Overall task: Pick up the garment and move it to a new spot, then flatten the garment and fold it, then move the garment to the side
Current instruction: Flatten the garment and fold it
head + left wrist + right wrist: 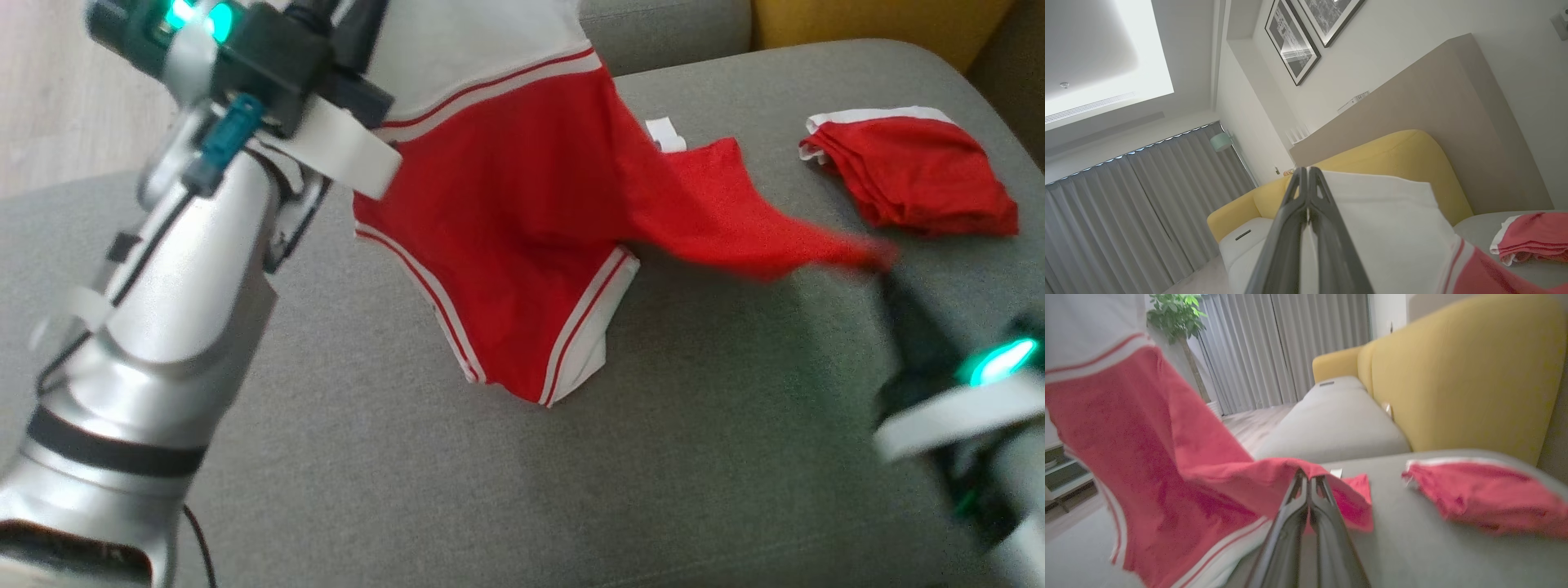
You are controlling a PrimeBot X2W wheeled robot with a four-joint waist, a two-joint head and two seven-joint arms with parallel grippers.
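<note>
- From the wrists (head view blurs this): left gripper (pixel 1307 174) clamps white band of garment (pixel 1384 228), right gripper (pixel 1310 478) pinches its red corner.
- Hangs upright, hem touching mid sofa seat (pixel 694 457), corner stretched rightward.

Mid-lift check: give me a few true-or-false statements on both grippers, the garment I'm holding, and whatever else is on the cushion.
1. The left gripper is shut on the white part of the red-and-white fabric garment. True.
2. The right gripper is open and holds nothing. False: it is shut on a red corner of that garment.
3. The garment lies flat on the grey fabric sofa cushion. False: it hangs lifted between the two grippers.
4. A bunched red garment with a white edge lies on the cushion, to the robot's right. True.
</note>
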